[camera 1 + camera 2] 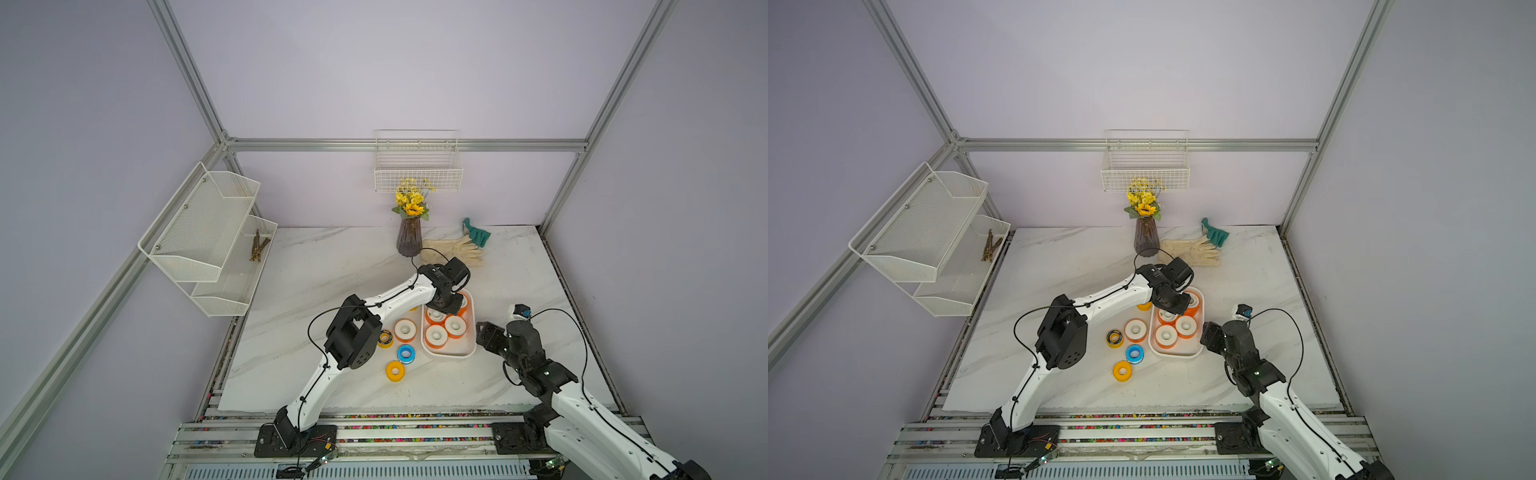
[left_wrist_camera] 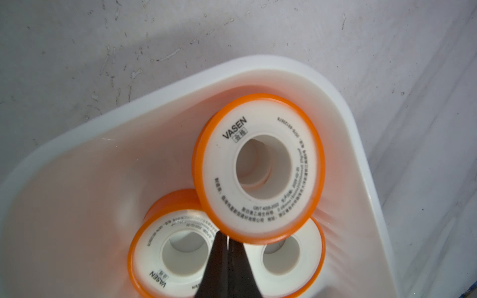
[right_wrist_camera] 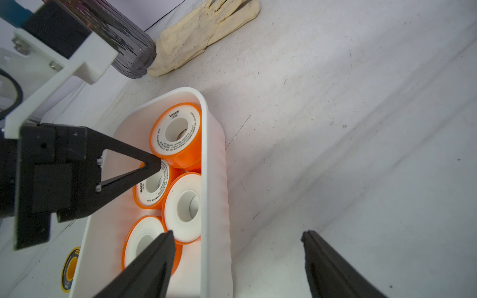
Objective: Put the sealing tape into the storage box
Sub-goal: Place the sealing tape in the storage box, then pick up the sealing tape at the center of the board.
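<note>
Four orange spools [image 1: 436, 336] in storage box [image 1: 451, 354], twigs [image 1: 258, 246] in mesh basket [image 1: 220, 303]

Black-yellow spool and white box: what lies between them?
An orange spool with a white face lies flat between them; both top views show it.

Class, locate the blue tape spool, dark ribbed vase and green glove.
blue tape spool [image 1: 399, 354]: a top view, rim.
dark ribbed vase [image 1: 409, 243]: a top view, body.
green glove [image 1: 478, 237]: a top view, palm.
</note>
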Tool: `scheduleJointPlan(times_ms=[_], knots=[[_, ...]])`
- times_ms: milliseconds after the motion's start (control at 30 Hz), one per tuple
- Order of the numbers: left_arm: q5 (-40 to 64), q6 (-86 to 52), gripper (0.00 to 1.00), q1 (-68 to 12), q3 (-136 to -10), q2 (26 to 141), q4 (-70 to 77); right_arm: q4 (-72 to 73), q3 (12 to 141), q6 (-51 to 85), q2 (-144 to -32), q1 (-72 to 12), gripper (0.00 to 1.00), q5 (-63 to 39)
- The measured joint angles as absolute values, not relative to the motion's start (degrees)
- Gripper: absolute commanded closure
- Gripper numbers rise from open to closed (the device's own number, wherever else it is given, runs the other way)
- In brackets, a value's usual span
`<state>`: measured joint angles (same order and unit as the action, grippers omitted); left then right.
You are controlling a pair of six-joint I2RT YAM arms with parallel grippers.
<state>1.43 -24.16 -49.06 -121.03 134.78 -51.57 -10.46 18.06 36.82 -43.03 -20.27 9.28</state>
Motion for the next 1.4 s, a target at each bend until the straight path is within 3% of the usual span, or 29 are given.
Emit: scheduleJointPlan(times_ms=[200,467,933,1100,1267,1400], knots=[[1.5,-24.1,0.9,-48.9,-120.3,134.8,-51.3,-10.5,18.1,36.8,-43.0,-20.3,0.17,9.3],[0.8,-23.4,0.72,-48.9,-114.1,131.7,-50.8,-10.5,18.1,36.8,-43.0,-20.3,0.16,9.3],[-6.5,-23.4,0.55,-48.9,-97.7,104.5,-50.5,-10.6,19.2,35.0,-43.6,-20.3,0.18,4.9],[-12.6,-24.6,0.36,-48.4,-85.6,90.4,-51.8,-13.4,27.5,32.6,-48.7,-22.3,0.18,1.1],[-18.7,-26.4,0.06,-47.4,-72.9,75.0,-54.0,-17.0,40.4,27.7,-56.2,-29.8,0.15,-0.1],[-23.3,-28.1,0.0,-45.1,-64.7,63.0,-55.7,-20.6,52.5,22.9,-65.6,-34.5,0.14,-1.3]])
